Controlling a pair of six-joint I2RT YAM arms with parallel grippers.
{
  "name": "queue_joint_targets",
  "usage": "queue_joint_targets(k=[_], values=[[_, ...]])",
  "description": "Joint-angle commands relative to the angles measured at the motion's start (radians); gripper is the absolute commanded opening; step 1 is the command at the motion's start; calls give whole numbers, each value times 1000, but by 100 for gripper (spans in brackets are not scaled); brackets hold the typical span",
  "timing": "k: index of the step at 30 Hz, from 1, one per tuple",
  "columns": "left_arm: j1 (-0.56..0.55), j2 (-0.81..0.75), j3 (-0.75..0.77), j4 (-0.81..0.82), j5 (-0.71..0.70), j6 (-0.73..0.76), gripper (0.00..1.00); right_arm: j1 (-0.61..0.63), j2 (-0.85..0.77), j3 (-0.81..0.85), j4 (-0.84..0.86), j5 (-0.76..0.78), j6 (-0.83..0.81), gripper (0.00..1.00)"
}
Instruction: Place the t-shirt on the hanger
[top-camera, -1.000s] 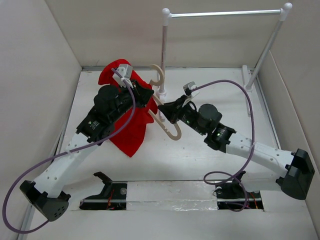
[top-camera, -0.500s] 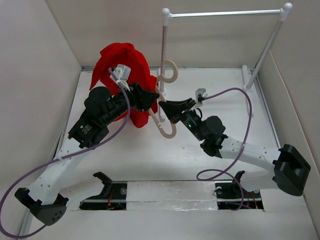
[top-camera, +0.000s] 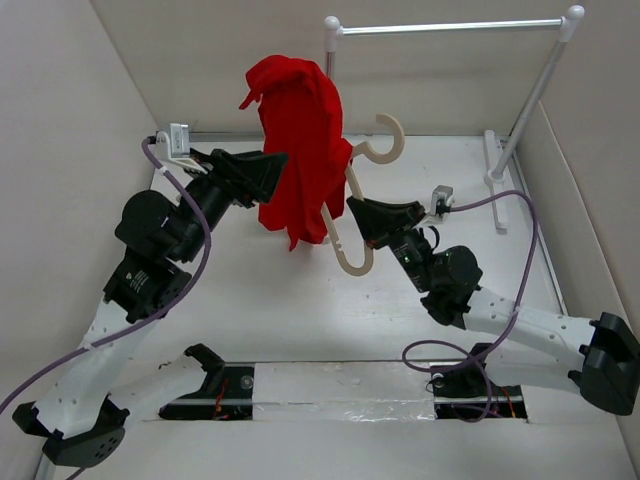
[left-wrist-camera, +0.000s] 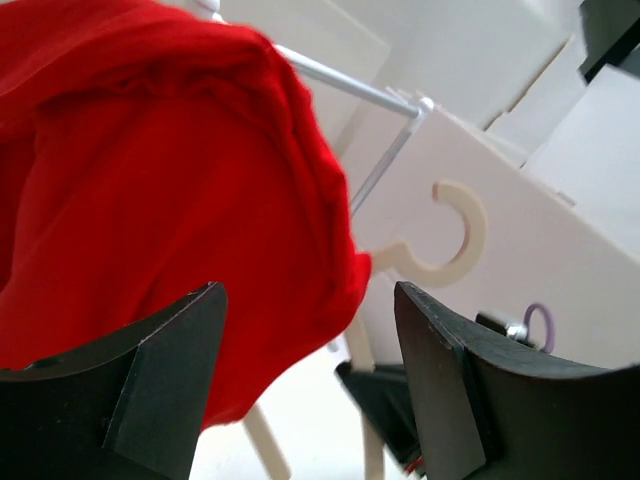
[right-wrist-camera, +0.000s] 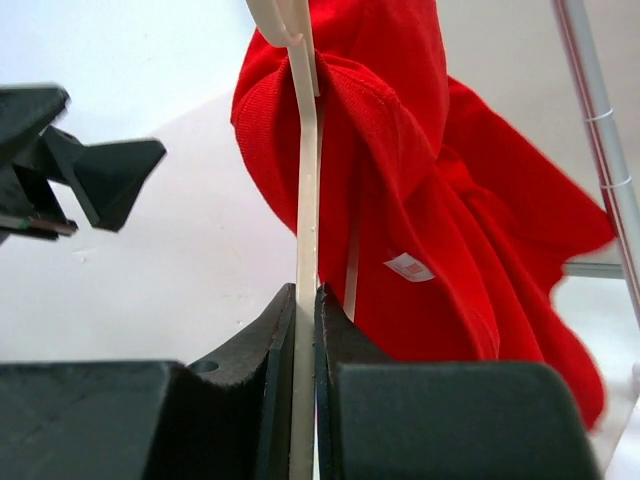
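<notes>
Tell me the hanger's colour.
Pale beige, plain with no pattern. The hanger shows best in the top external view.

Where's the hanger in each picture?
Top external: the hanger is in the middle, at the red shirt's right edge, hook up and to the right.
Left wrist: right of centre, its hook peeks out past the shirt.
Right wrist: a thin upright bar in the middle, pinched by the right gripper.
Shared landmark: the shirt, seen in all three views.
</notes>
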Motion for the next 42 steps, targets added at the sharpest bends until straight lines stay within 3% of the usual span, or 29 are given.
queue_joint_targets(k=[1, 9, 14, 19, 30, 36, 42], values=[[-4, 53, -10, 133, -18, -87, 65, 16, -4, 38, 119, 26, -34, 0], [-4, 180, -30, 256, 77, -140, 63, 39, 8, 56, 88, 43, -48, 0], [-4, 194, -76, 271, 2, -158, 51, 39, 10, 65, 76, 45, -45, 0], [-4, 237, -76, 282, 3, -154, 58, 49, 39, 97, 55, 17, -44, 0], [-4, 264, -143, 373, -24, -189, 58, 67, 63, 119, 16, 9, -53, 0], [-4, 254, -194, 429, -70, -218, 52, 85, 103, 185, -31, -19, -97, 0], [-4, 248, -211, 462, -102, -223, 58, 163, 169, 229, -56, 3, -165, 0]])
